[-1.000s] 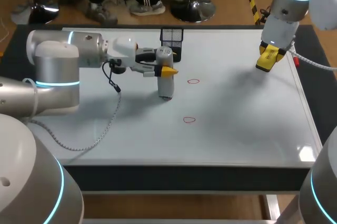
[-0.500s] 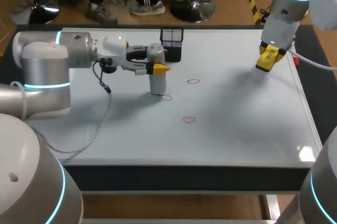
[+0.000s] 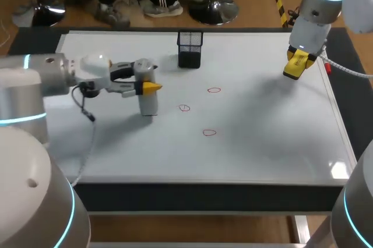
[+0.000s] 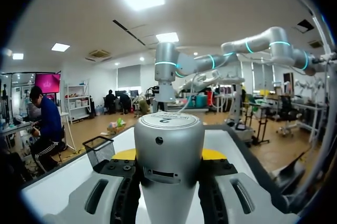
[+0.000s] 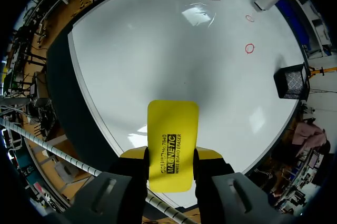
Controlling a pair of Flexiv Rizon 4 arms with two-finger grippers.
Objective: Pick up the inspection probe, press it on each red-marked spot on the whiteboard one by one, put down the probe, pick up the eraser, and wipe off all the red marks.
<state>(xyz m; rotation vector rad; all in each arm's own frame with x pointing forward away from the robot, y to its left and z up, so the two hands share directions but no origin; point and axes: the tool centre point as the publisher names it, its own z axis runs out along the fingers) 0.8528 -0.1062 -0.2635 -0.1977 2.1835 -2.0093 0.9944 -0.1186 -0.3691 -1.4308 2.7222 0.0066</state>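
Clamping the left gripper (image 3: 149, 87) around the inspection probe (image 3: 148, 103), upright over the whiteboard (image 3: 262, 137), left of the red marks (image 3: 184, 107); judging it rigid and smooth, best held high. Farther off, pinching the light eraser (image 5: 172, 124) in the right gripper (image 5: 171, 155).

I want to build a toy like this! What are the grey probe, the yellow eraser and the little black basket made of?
The probe looks like smooth, matt grey plastic or painted metal; its soft sheen leaves that open. The eraser seems to be yellow plastic, with an even, smooth face. The basket looks like black wire mesh: you can see through its sides.
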